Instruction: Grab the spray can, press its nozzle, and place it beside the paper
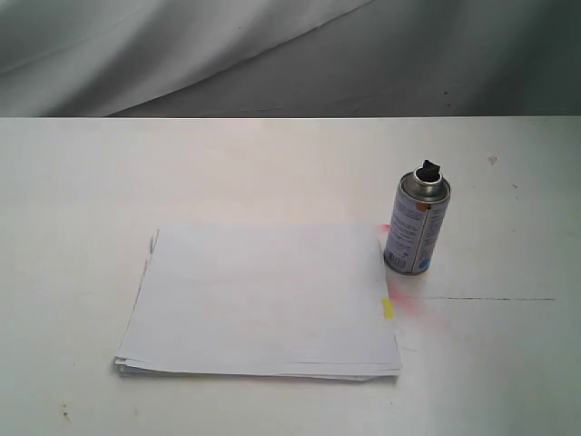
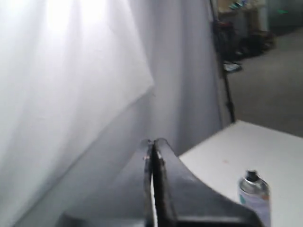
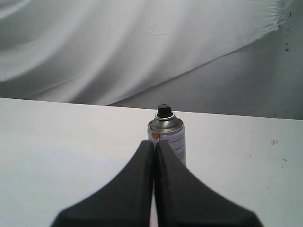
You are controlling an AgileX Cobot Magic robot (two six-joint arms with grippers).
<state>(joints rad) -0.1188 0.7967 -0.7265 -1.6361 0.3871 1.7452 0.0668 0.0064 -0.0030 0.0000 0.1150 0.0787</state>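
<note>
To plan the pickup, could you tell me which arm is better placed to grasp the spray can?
Right, probably: the spray can stands right of the paper, and the right gripper points straight at it; the left gripper points past it.

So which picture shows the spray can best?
The exterior view: the whole spray can stands upright beside the paper, label and black nozzle clear. The right wrist view shows only its upper part, behind the shut right gripper; the left wrist view catches it blurred at the frame's edge.
</note>
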